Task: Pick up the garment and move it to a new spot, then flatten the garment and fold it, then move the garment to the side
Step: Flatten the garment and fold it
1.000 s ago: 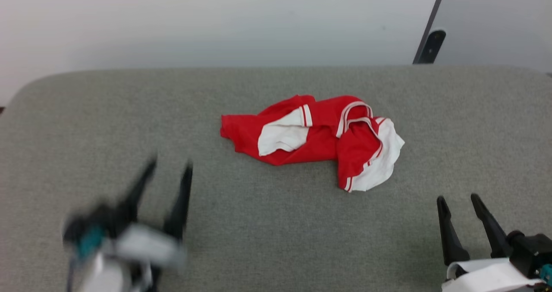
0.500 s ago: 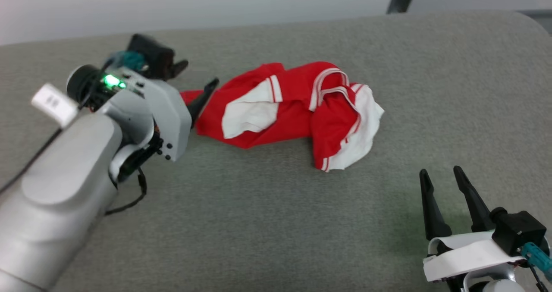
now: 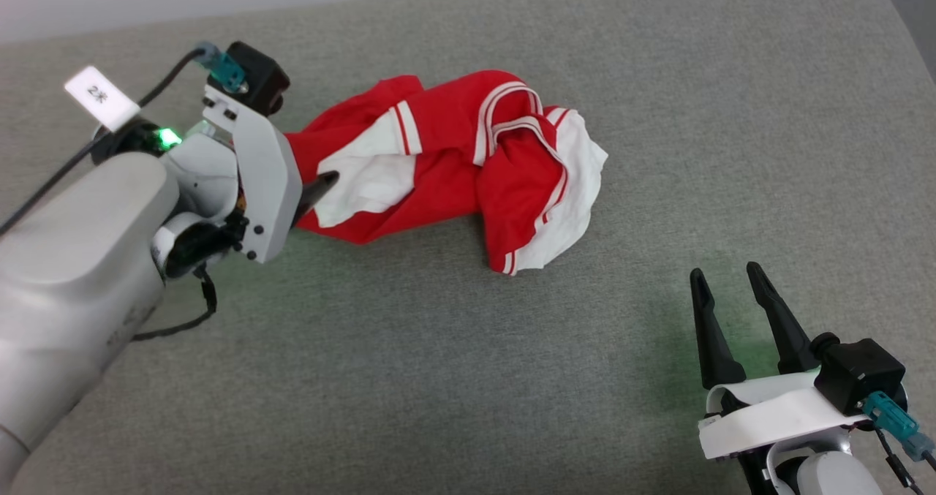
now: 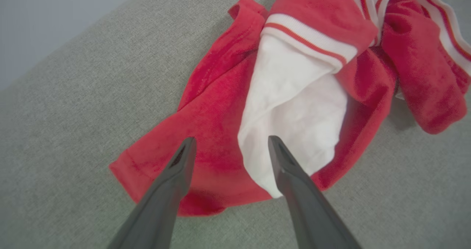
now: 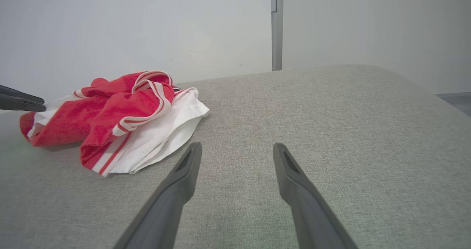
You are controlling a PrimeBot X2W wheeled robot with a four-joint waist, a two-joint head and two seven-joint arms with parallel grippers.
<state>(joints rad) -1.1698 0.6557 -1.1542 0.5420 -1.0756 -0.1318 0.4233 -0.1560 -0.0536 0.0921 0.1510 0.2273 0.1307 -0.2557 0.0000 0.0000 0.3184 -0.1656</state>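
left fingers (image 4: 173, 182) spread over garment (image 4: 217, 105) on grey fabric surface (image 4: 73, 94), pale wall (image 5: 110, 28) behind

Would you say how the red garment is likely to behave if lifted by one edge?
The garment lies crumpled in soft folds, so it will probably droop limp and unfurl. It looks thin, so likely light. On the woven grey surface it may drag.
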